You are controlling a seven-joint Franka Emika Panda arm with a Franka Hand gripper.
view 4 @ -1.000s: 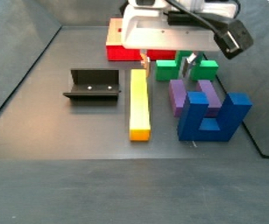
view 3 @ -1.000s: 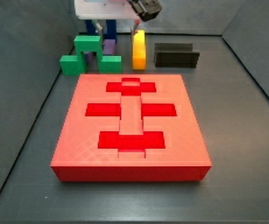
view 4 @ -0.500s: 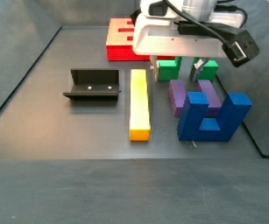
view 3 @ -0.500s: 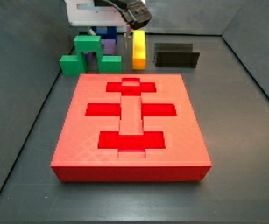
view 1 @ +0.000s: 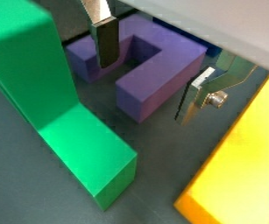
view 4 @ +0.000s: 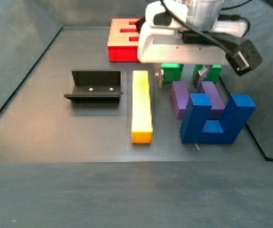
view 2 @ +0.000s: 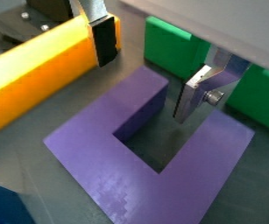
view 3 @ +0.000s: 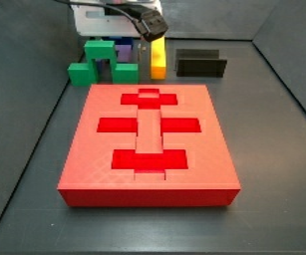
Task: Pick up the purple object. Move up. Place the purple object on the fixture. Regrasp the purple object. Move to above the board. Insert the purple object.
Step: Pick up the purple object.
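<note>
The purple object (view 1: 154, 66) is a U-shaped block lying on the floor between the yellow bar and the green blocks; it also shows in a wrist view (view 2: 124, 153) and in a side view (view 4: 180, 98). My gripper (view 1: 145, 87) is open and low over it. One finger (view 1: 105, 39) is still above the U's slot, the other finger (view 1: 199, 94) outside, above the gap between purple and yellow, so one prong lies below them untouched. The gripper also shows in a wrist view (view 2: 144, 87) and both side views (view 3: 145, 38) (view 4: 186, 78). The fixture (view 4: 93, 87) (view 3: 199, 64) is empty. The red board (view 3: 149, 139) lies apart.
A yellow bar (view 4: 141, 107) (view 1: 236, 171) lies beside the purple object. Green stepped blocks (view 3: 100, 62) (view 1: 49, 96) (view 2: 178, 48) stand on its other side. A dark blue upright block (view 4: 216, 120) stands close by. Dark walls ring the floor.
The gripper has come down over the purple object and is still above one prong. No piece has moved.
</note>
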